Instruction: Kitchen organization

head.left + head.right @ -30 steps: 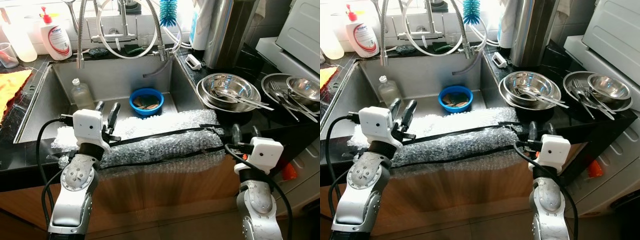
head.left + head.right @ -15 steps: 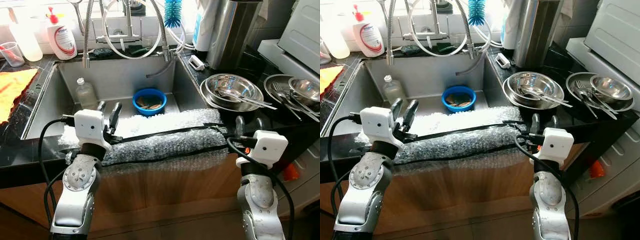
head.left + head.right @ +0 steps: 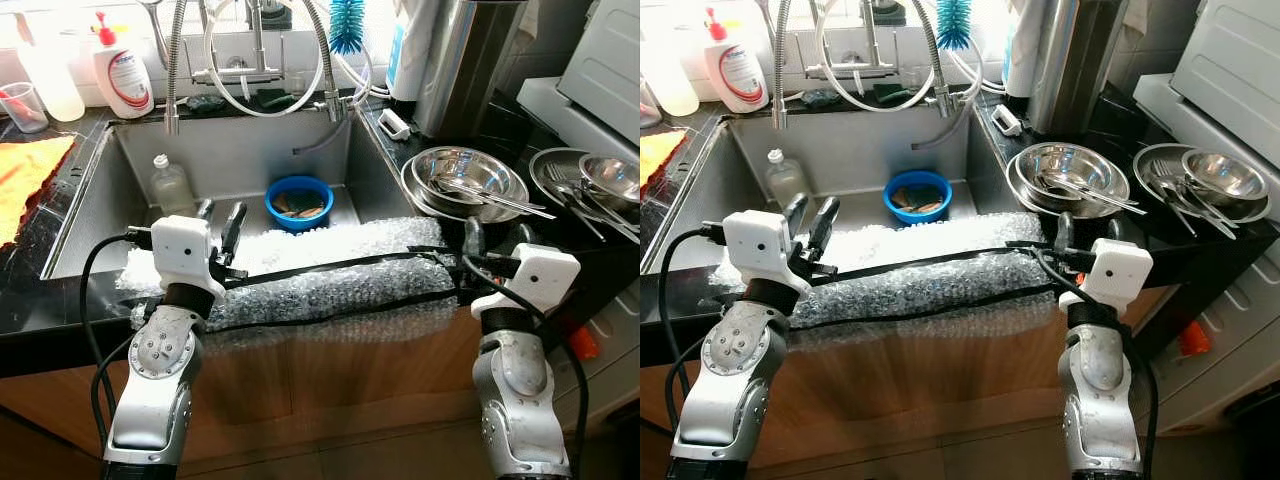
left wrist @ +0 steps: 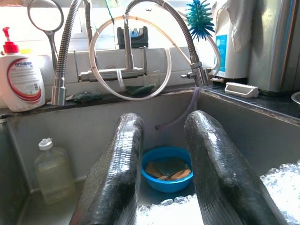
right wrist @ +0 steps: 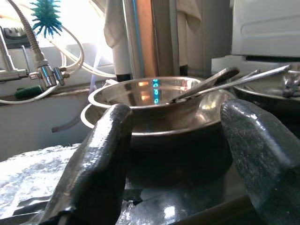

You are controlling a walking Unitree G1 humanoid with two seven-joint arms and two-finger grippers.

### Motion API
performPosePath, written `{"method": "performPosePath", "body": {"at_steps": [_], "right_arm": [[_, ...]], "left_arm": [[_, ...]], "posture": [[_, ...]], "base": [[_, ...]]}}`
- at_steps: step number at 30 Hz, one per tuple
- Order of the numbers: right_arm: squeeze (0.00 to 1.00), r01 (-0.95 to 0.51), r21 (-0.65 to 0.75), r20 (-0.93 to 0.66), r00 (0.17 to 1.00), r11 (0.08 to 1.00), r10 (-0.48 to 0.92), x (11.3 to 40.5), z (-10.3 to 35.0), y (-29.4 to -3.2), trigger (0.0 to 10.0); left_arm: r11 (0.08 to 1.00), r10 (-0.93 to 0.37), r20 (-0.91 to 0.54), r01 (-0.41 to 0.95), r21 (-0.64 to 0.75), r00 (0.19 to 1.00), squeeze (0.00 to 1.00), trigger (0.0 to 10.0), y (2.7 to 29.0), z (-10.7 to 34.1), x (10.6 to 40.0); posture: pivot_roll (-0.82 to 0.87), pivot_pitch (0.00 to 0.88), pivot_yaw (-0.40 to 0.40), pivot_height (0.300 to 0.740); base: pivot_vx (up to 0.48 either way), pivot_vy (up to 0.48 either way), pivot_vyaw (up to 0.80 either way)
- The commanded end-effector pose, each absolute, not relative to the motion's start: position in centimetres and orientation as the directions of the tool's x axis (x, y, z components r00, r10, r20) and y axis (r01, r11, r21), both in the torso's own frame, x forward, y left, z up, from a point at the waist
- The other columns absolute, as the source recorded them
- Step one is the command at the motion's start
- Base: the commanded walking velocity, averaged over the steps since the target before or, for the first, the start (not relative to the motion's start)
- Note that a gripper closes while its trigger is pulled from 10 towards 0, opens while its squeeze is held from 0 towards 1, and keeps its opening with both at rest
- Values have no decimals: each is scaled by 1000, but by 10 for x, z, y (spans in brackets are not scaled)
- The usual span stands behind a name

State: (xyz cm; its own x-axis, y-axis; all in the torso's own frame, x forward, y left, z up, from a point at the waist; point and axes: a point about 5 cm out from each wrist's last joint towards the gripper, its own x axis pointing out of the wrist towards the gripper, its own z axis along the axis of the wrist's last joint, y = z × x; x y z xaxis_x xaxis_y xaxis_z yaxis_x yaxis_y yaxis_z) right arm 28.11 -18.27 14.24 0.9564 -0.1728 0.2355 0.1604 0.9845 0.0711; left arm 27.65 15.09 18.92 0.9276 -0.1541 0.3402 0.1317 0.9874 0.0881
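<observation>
A blue bowl holding sponge pieces sits in the steel sink, beside a clear plastic bottle. My left gripper hovers over the sink's front edge, above the bubble wrap. It is open with nothing between its fingers and points at the blue bowl. Stacked steel bowls with utensils stand on the black counter to the right of the sink. My right gripper is just in front of those steel bowls, open wide and empty.
A second steel bowl on a plate with forks is at the far right. Faucet hoses, a soap bottle, a blue brush and a tall steel canister line the back. An orange cloth lies at the left.
The camera shifted slightly a second ago. My right gripper has moved forward and up towards the stacked steel bowls. The left gripper has hardly moved.
</observation>
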Motion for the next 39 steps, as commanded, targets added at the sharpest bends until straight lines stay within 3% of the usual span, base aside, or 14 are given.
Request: {"method": "performPosePath", "body": {"at_steps": [1,5,6,7,8,28,39], "right_arm": [[1000,152,93,229,958,984,-169,284,143,-184,10000],[1000,152,98,219,961,984,-170,285,142,-183,10000],[843,163,116,209,961,980,-184,287,141,-185,10000],[365,165,120,206,960,979,-187,287,141,-185,10000],[0,167,123,205,960,978,-190,288,141,-186,10000],[0,98,116,231,965,988,-123,295,145,-182,10000],[0,141,109,232,959,984,-163,296,146,-188,10000]], "left_arm": [[986,-160,346,134,99,924,0,10000,149,190,278],[986,-161,346,134,100,924,0,10000,149,190,278],[986,-160,347,133,100,924,0,10000,149,190,278],[986,-160,347,133,100,924,0,10000,149,190,278],[986,-159,348,132,100,924,0,10000,149,190,278],[986,-161,350,135,99,923,0,10000,149,188,276],[985,-169,346,143,100,923,0,10000,148,187,277]], "posture": [[-31,37,-16,740],[-29,29,-18,740],[-26,27,-20,740],[-26,27,-20,740],[-26,23,-21,740],[-29,0,-21,740],[-27,0,-21,740]], "base": [[0,0,0],[0,0,0],[0,0,0],[0,0,0],[0,0,0],[0,0,0],[0,0,0]]}}
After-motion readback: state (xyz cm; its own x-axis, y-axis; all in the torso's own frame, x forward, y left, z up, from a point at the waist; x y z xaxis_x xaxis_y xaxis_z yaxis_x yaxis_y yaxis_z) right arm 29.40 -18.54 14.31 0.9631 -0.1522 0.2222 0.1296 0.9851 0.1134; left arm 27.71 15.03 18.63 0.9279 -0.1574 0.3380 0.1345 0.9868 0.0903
